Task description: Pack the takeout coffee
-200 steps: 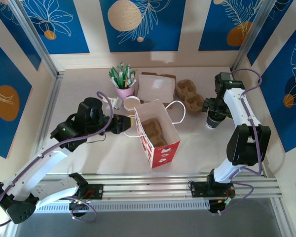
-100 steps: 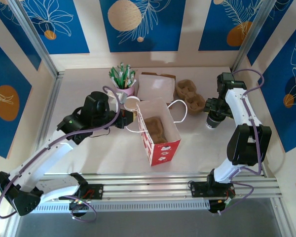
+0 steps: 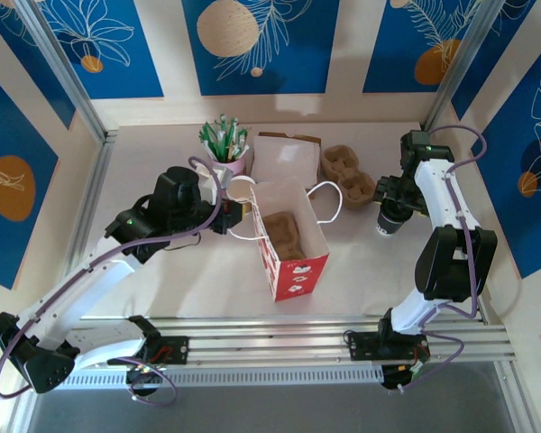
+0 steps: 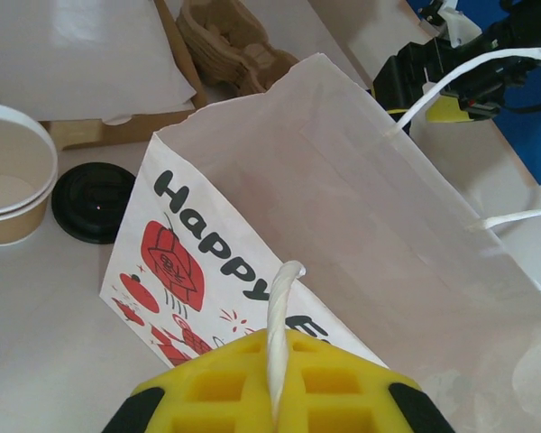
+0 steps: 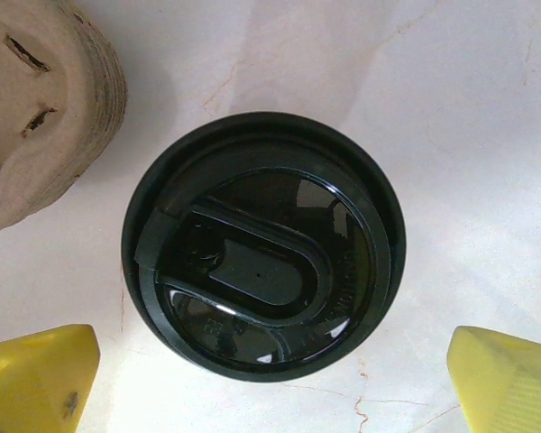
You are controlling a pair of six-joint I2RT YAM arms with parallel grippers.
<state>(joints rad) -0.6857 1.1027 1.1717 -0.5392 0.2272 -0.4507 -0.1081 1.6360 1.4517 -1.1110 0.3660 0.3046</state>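
Observation:
The takeout coffee (image 3: 389, 223) is a dark cup under a black lid (image 5: 263, 245), standing on the table at the right, near the cup carriers. My right gripper (image 3: 393, 202) hangs right above it, open. Its yellow fingertips (image 5: 38, 377) stand wide on either side of the lid without touching it. The red and white paper bag (image 3: 289, 240) stands open at mid-table with a brown carrier inside. My left gripper (image 4: 275, 361) is shut on the bag's white twisted handle (image 4: 280, 307) at its left wall.
An unlidded tan cup (image 4: 9, 185) and a loose black lid (image 4: 92, 201) sit just left of the bag. Behind are a pink cup of green-white sticks (image 3: 224, 149), a white box (image 3: 285, 159) and stacked pulp cup carriers (image 3: 347, 173). Frame rails bound the table.
My left gripper closed on the bag's handle, nudging the bag a little. The right gripper has stayed over the coffee.

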